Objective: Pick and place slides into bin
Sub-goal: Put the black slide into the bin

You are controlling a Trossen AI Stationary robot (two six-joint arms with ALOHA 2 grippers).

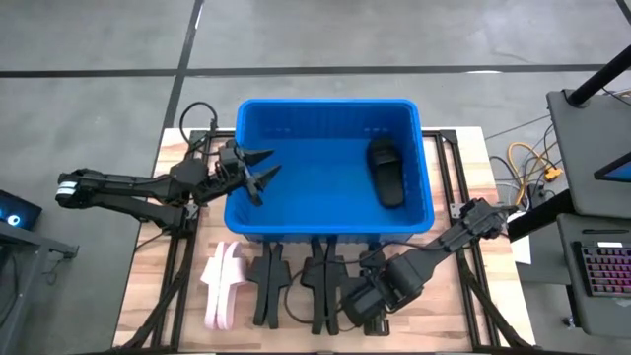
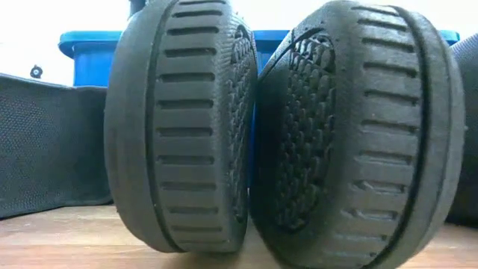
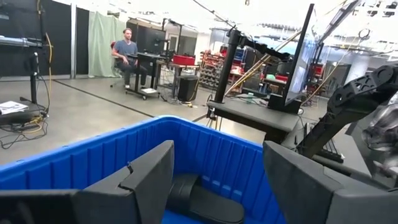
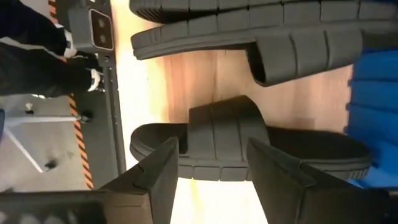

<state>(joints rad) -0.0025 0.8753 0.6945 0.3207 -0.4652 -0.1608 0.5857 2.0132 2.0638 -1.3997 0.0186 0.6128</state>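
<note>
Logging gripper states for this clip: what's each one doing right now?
Left gripper: open, empty, over the blue bin's left wall.
Right gripper: open, holding nothing, fingers above a black slide on the table.

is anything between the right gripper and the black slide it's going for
Nothing visible. In the right wrist view the right gripper is open, and the black slide on its side lies directly ahead with no object between them. The neighbouring black slide sits off to one side.
</note>
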